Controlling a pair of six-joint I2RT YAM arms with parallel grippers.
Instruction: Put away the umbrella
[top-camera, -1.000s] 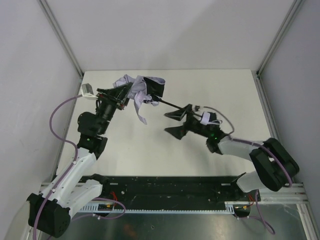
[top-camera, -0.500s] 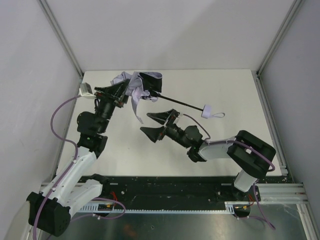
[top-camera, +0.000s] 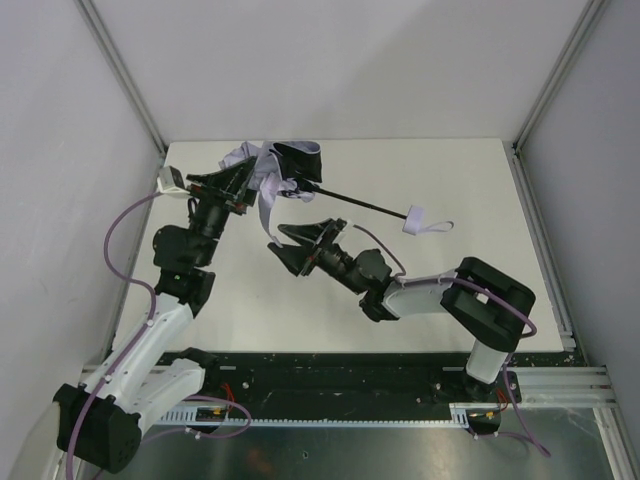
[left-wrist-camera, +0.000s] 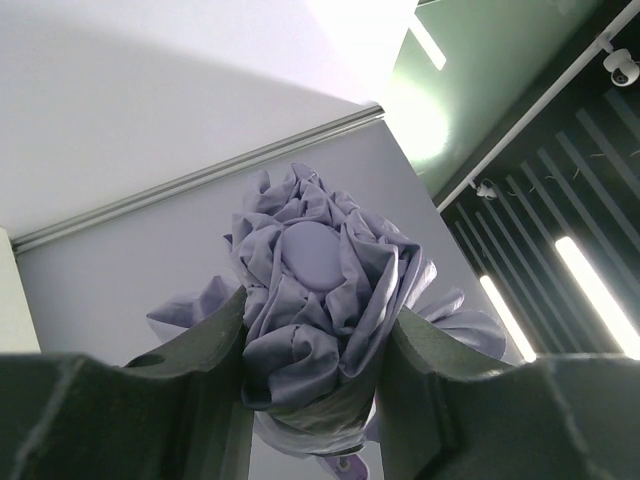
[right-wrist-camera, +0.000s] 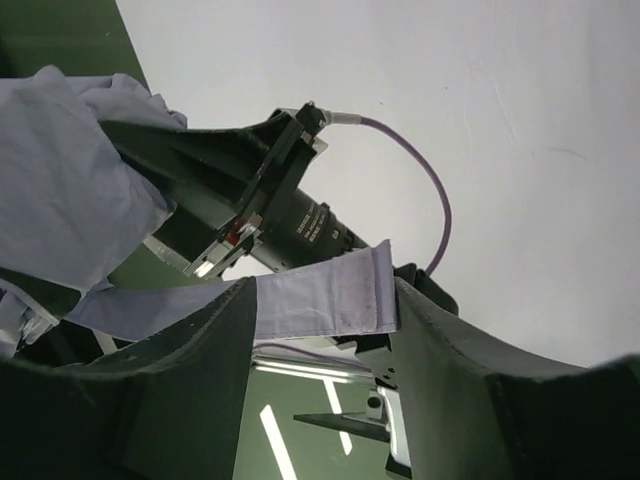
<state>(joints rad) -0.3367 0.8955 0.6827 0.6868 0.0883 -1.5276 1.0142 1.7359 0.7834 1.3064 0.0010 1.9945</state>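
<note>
white table (top-camera: 470, 180); umbrella (top-camera: 268, 170) handle end seemingly resting on it, canopy raised off.

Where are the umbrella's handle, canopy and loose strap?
handle (top-camera: 414, 218): top external view, middle of the lavender grip at the shaft's end.
canopy (left-wrist-camera: 305, 265): left wrist view, round centre of the bunched fabric.
loose strap (right-wrist-camera: 325, 295): right wrist view, flat end section of the strip.
</note>
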